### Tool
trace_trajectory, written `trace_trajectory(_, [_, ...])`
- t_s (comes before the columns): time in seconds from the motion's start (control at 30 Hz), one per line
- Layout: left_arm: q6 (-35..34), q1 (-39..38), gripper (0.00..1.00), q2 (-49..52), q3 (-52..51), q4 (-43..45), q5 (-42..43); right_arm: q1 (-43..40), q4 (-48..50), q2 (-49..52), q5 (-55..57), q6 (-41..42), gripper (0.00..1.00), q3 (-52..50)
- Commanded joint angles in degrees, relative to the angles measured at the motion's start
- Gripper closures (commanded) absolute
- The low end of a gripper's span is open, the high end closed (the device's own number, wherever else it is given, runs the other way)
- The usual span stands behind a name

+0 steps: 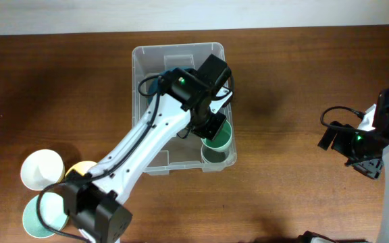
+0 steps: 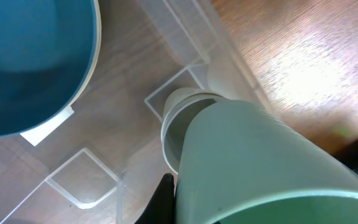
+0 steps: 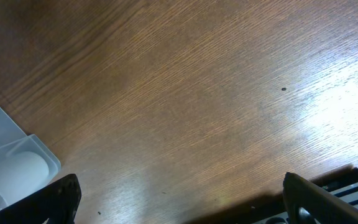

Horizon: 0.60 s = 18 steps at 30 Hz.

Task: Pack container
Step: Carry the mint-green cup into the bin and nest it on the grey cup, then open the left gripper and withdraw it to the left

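Observation:
The clear plastic container (image 1: 144,61) stands at the middle of the table, and my left arm reaches into it. My left gripper (image 1: 211,128) is shut on the wall of a green cup (image 1: 217,138), which is held tilted over a white cup in the container's near right corner. In the left wrist view the green cup (image 2: 260,162) fills the lower right, with one black finger (image 2: 165,199) pressed against its outside. A blue bowl (image 2: 30,56) lies in the container beside the white label (image 2: 45,127). My right gripper (image 1: 356,152) hangs open over bare table at the far right, and its fingers (image 3: 61,199) have nothing between them.
Three more cups stand on the table at the lower left: a white one (image 1: 41,169), a yellow one (image 1: 83,167) and a teal one (image 1: 39,216). The container's corner (image 3: 11,162) shows at the left of the right wrist view.

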Motion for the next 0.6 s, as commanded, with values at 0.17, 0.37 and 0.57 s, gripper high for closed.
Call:
trace_trajectory(0.17, [-0.02,0.09,0.99,3.56,-0.55,-2.54,-1.07,-0.31,-0.02,-0.07,0.57,-0.57,0.01,-0.09])
trace_trajectory(0.37, [0.04,0.09,0.75,4.44,-0.61,-3.39,-1.07,-0.31,-0.02,-0.07,0.57,-0.57,0.01,-0.09])
trace_trajectory(0.57, [0.04,0.85,0.14,3.93,-0.04,-3.39,-1.16,-0.31,-0.02,-0.07,0.57,-0.57,0.01,-0.09])
